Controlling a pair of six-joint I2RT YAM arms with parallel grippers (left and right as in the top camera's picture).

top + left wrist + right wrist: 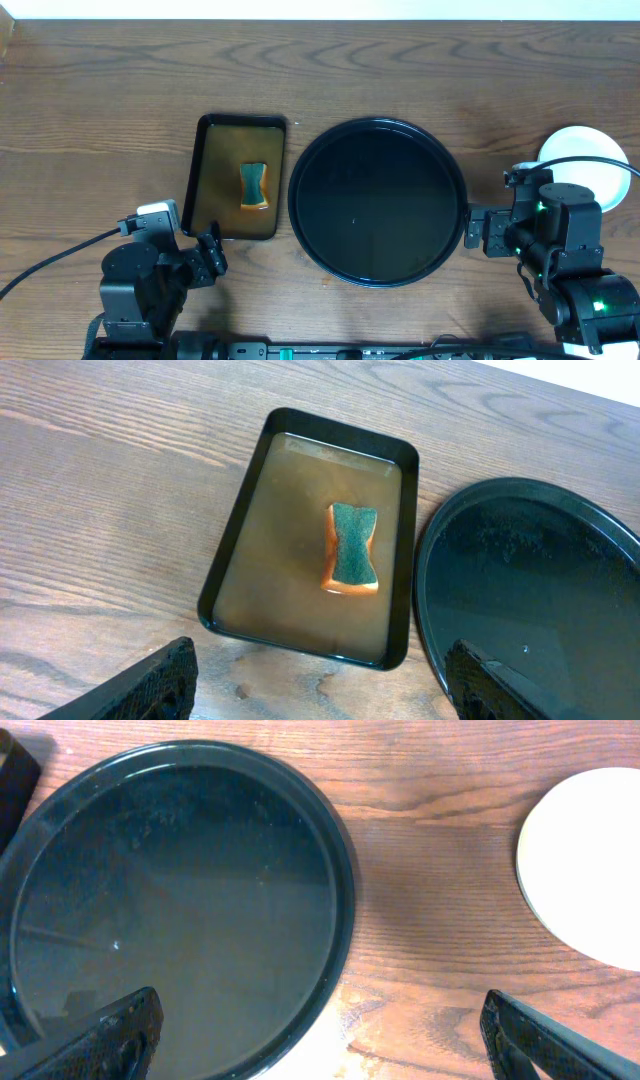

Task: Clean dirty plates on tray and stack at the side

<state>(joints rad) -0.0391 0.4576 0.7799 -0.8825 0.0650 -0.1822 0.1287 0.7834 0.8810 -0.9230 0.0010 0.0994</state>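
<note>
The round glossy black tray (377, 124) sits at the table's middle with nothing on it; it also shows in the left wrist view (540, 590) and the right wrist view (180, 900). A pale round plate (592, 160) lies to the tray's right, partly hidden by the right arm, with no sauce showing on top (590, 860). I cannot tell how many plates lie under it. My left gripper (205, 257) is open and empty near the front left (320, 660). My right gripper (482, 230) is open and empty just right of the tray (320, 1010).
A small rectangular dark tray (208, 180) holding brownish liquid lies left of the round tray. A green-topped orange sponge (255, 185) rests in it, also seen in the left wrist view (352, 548). The table is dark wood.
</note>
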